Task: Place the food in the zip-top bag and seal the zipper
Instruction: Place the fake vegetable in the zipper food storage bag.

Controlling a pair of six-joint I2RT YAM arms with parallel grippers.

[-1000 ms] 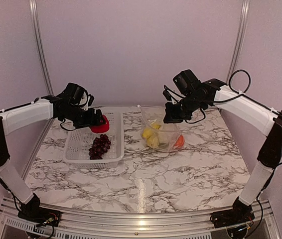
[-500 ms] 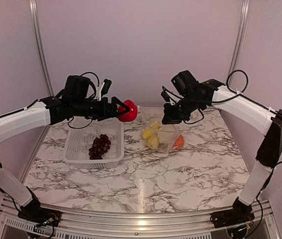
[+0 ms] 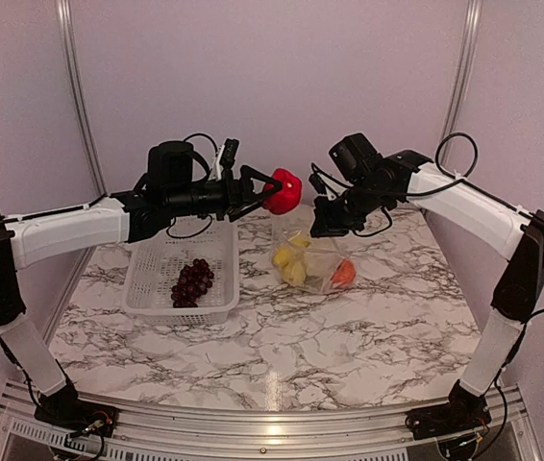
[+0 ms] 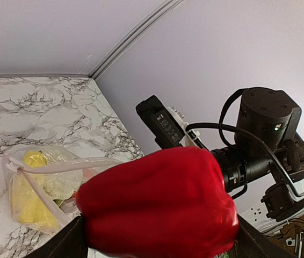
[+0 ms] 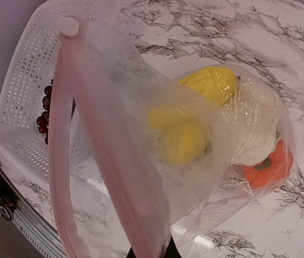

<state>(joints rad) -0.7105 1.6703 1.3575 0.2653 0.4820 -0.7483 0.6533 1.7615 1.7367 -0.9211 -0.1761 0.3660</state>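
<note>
While the left gripper [image 3: 270, 184] clamps the glossy red toy pepper [image 3: 285, 191], the clear crinkly plastic bag [image 3: 315, 264] sits just right and below, its mouth edge pinched in the right gripper [image 3: 326, 227].

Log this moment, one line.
left gripper: shut on red pepper | right gripper: shut on zip-top bag | bagged: yellow pieces, orange fruit | basket: grapes

In the left wrist view, the red pepper [image 4: 157, 204] hides most of the right gripper.

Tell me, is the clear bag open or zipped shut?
Open: the bag mouth gapes, its zipper strips parted, slider at one end.
</note>
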